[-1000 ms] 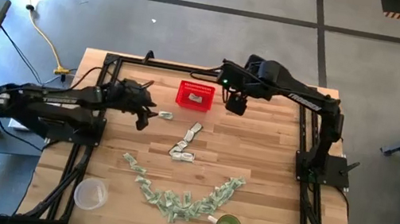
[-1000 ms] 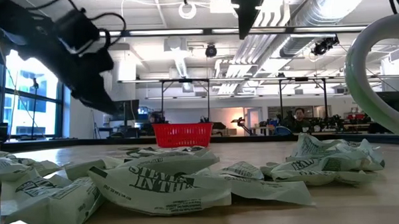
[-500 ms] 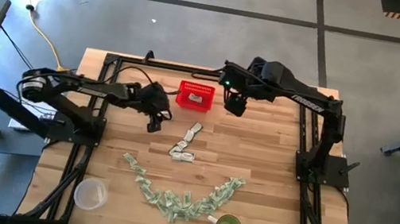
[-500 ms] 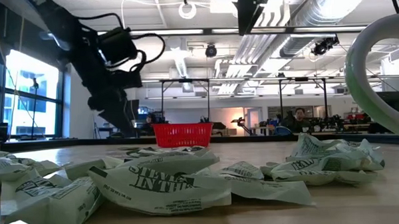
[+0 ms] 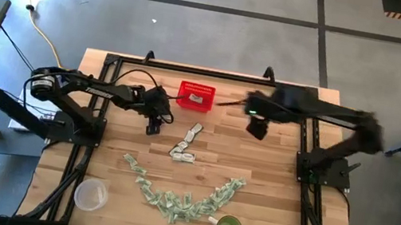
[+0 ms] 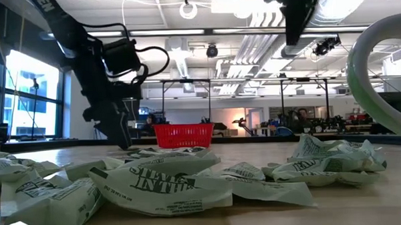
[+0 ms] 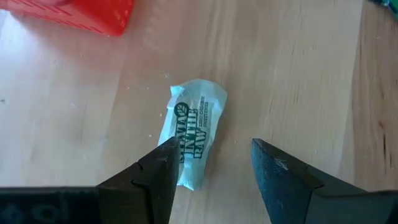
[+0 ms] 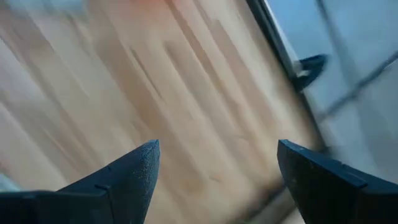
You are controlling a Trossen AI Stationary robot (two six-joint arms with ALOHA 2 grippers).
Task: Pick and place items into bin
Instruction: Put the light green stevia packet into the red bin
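While crumpled paper items [image 5: 185, 200] curve across the wooden table [image 5: 272, 168], the left gripper [image 7: 211, 171] hangs spread, empty, over one printed packet [image 7: 193, 134] beside the red mesh bin [image 5: 196, 96]; the right gripper [image 8: 214, 171] gapes empty.

Left gripper [image 5: 153, 125] at nine o'clock, fingers apart; right gripper [image 5: 259, 127] at two o'clock, wide open.

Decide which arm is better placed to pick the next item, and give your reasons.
Left. The left gripper is open right over an item near the bin; the right gripper is out over bare table.
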